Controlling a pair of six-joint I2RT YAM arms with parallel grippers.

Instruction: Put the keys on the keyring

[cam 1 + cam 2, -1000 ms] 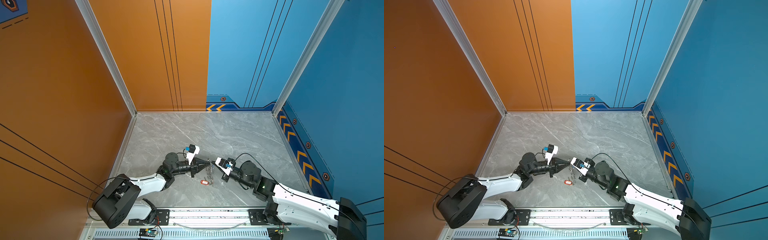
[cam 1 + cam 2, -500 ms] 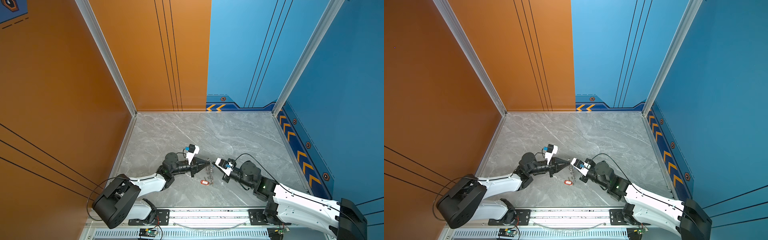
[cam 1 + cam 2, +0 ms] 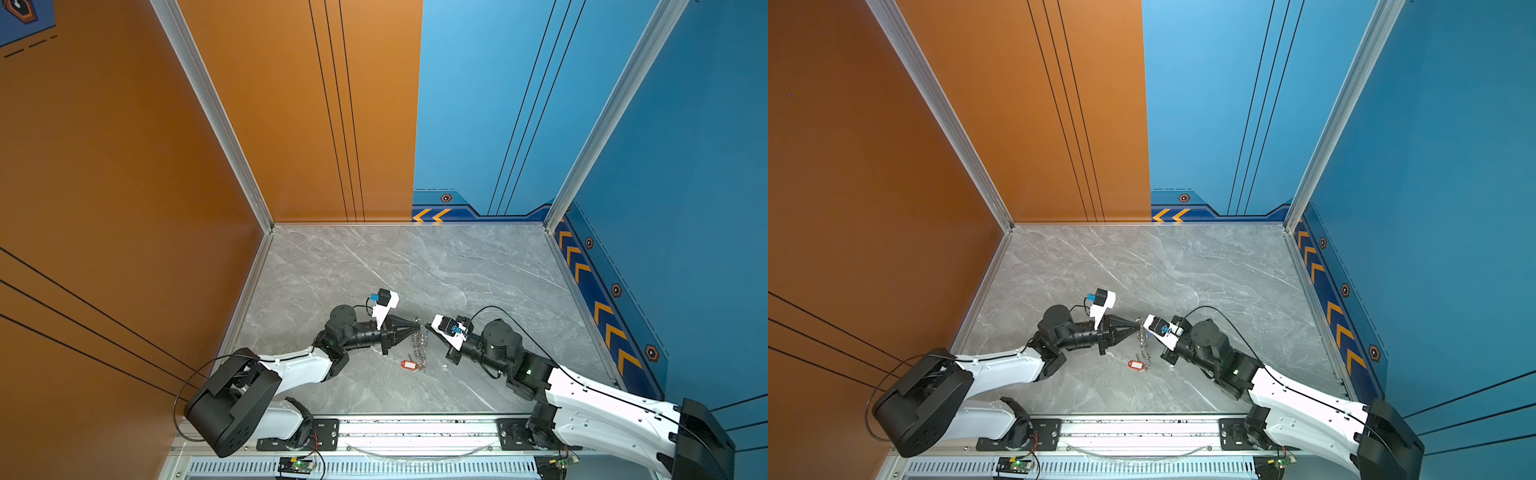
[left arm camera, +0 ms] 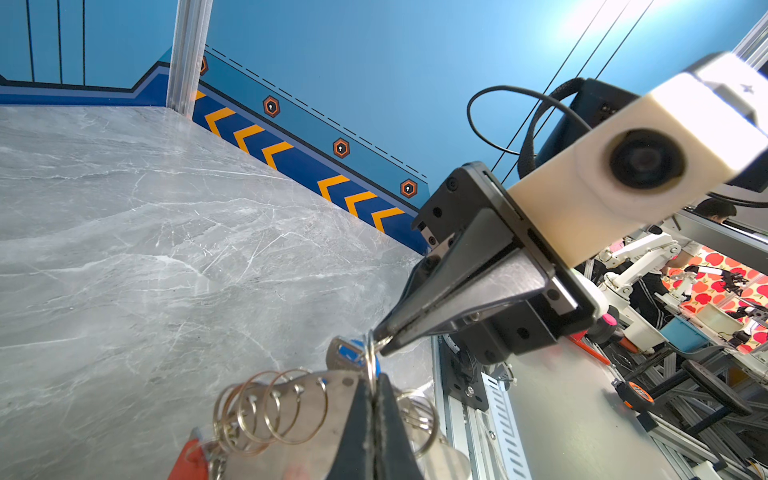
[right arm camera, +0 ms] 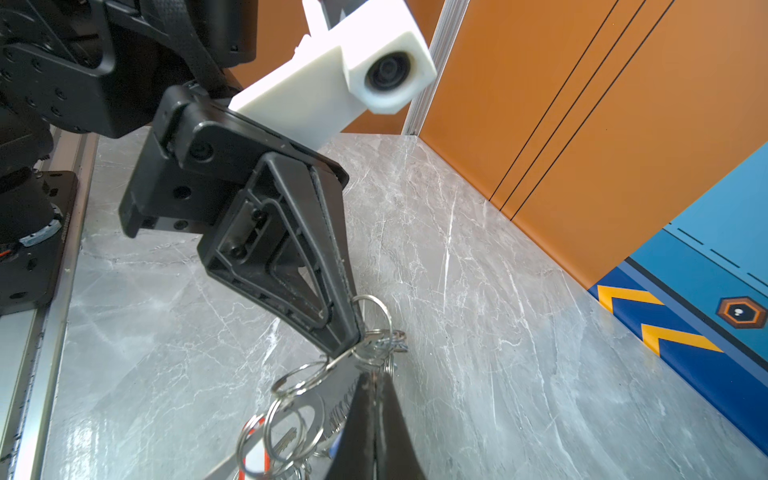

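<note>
The keyring (image 3: 420, 347) (image 3: 1145, 348), a flat grey plate edged with silver split rings, hangs off the table between both grippers. My left gripper (image 3: 416, 327) (image 3: 1137, 327) (image 4: 372, 384) is shut on its upper edge, with a split ring running between the jaws. Tip to tip with it, my right gripper (image 3: 428, 329) (image 3: 1144, 328) (image 5: 375, 376) is shut on a small ring beside a key with a blue tag (image 4: 347, 353). A key with a red tag (image 3: 409, 365) (image 3: 1136, 365) hangs at the plate's (image 4: 316, 415) lower end. Another key (image 5: 286, 441) shows through the plate's hole.
A grey marble tabletop (image 3: 415, 270) lies below, walled by an orange panel (image 3: 124, 166) on the left and blue panels (image 3: 685, 166) at the back and right. An aluminium rail (image 3: 415, 428) carrying both arm bases runs along the front edge.
</note>
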